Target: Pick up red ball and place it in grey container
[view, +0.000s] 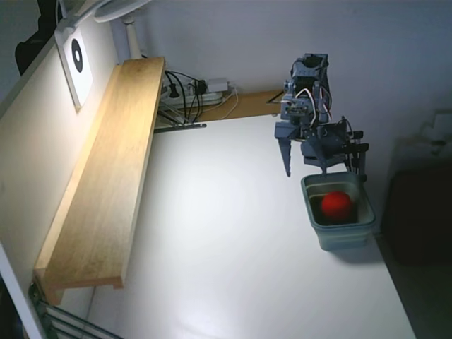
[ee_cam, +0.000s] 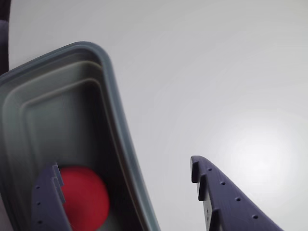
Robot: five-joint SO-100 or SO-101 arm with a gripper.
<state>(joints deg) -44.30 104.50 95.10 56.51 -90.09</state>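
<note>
I saw the red ball (view: 337,204) lying inside the grey container (view: 341,235) near the white table's (view: 233,268) right edge. My gripper (ee_cam: 124,174) hung above with jaws wide and empty, straddling the tub's rim. A wooden shelf (view: 106,183) stood well apart at the left.

From the fixed view we look down at an angle from high above the white table (view: 233,233), far enough back to take in the wooden shelf (view: 106,183) on the left and the whole arm (view: 311,113) at the upper right. From the wrist view we ride close behind the gripper (ee_cam: 125,175), facing down past its fingers. Both views share the grey container (view: 339,236) with the red ball (ee_cam: 84,202) inside and the bare tabletop beside it.
</note>
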